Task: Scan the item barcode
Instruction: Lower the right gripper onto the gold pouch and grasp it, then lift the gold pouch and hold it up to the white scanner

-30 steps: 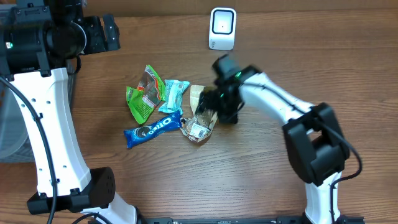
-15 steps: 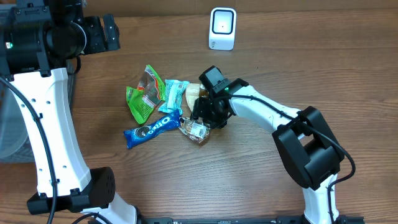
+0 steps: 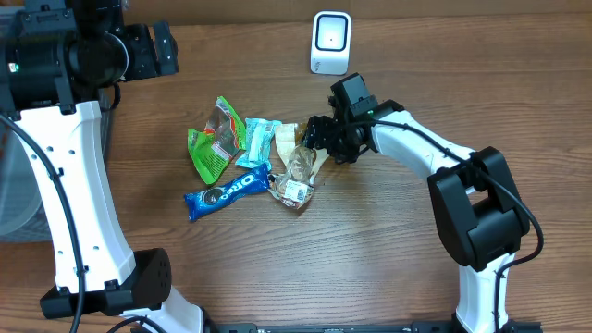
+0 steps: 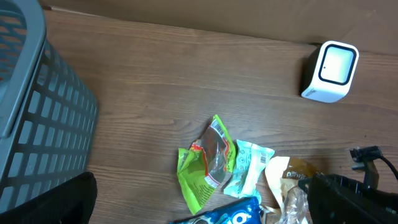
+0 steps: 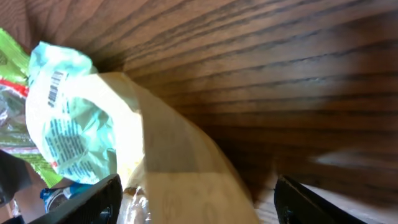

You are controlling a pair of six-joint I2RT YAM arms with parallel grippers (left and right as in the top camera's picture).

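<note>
Bench (image 3: 388, 240) clutter: our right jaws gape astride the packet (image 5: 180, 186); we risk snagging the ten-o'clock wrapper (image 5: 68, 124). Left jaws open.

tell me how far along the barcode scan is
Done: nothing looks scanned; every packet lies on the table, none near the white scanner. In hand: the right end effector is down at the tan packet, jaws open around its edge, not gripping. Left: close, lift, show the barcode to the scanner. The left end effector is open, away from the pile.
</note>
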